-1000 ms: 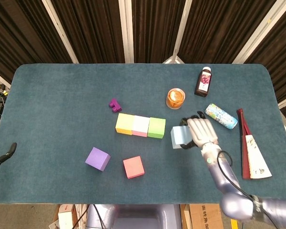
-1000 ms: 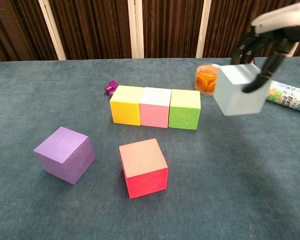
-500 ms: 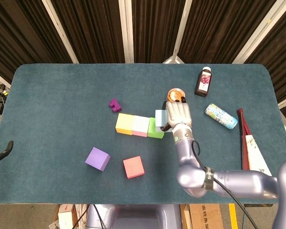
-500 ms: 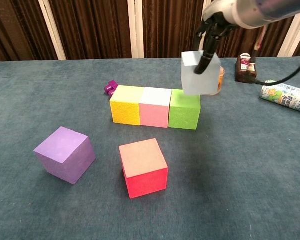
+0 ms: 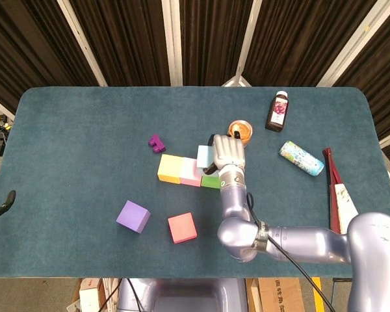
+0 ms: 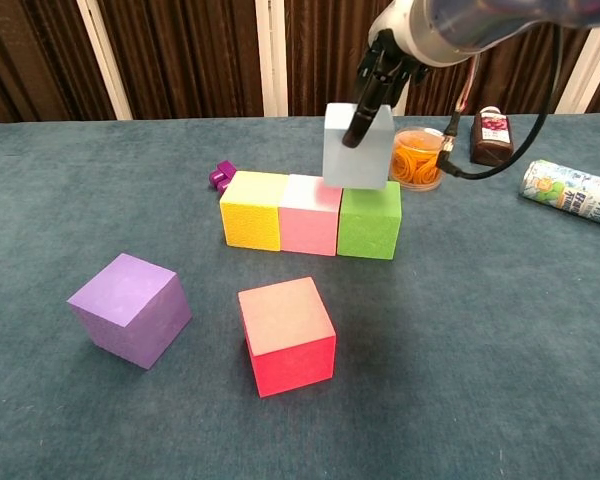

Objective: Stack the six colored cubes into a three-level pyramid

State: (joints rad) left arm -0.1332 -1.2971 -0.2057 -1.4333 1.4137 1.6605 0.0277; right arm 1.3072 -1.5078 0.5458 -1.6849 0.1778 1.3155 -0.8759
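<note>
From the head view, the teal felt-like table (image 5: 84,130) carries a row of three matte cubes touching side to side: a yellow cube (image 5: 170,168), a pink cube (image 5: 188,171) and a green cube (image 5: 210,181), the last largely hidden under the right hand (image 5: 226,153). That hand, pale metal with dark finger undersides, grips a light blue cube (image 5: 204,156) above the pink-green end of the row. Nearer the robot lie a purple cube (image 5: 132,216), turned at an angle, and a red cube (image 5: 182,227), apart from each other. A small purple block (image 5: 156,143) sits beyond the yellow cube; further right are a round orange jar (image 5: 241,131), a dark bottle (image 5: 277,112) lying down, a patterned cylindrical can (image 5: 301,158) on its side and a folded fan (image 5: 341,201). The left hand (image 5: 1,205) shows only as a dark tip at the frame edge, and whether it is open I cannot tell. In the chest view, the light blue cube (image 6: 358,146) hangs over the seam between the pink cube (image 6: 310,215) and green cube (image 6: 369,219), its lower edge overlapping their tops in the picture, though contact is unclear. Dark fingers (image 6: 361,115) of the right hand (image 6: 389,62) press its front face. The yellow cube (image 6: 253,209) shows a pebbly front, the purple cube (image 6: 130,309) and red cube (image 6: 286,335) smooth faces.
</note>
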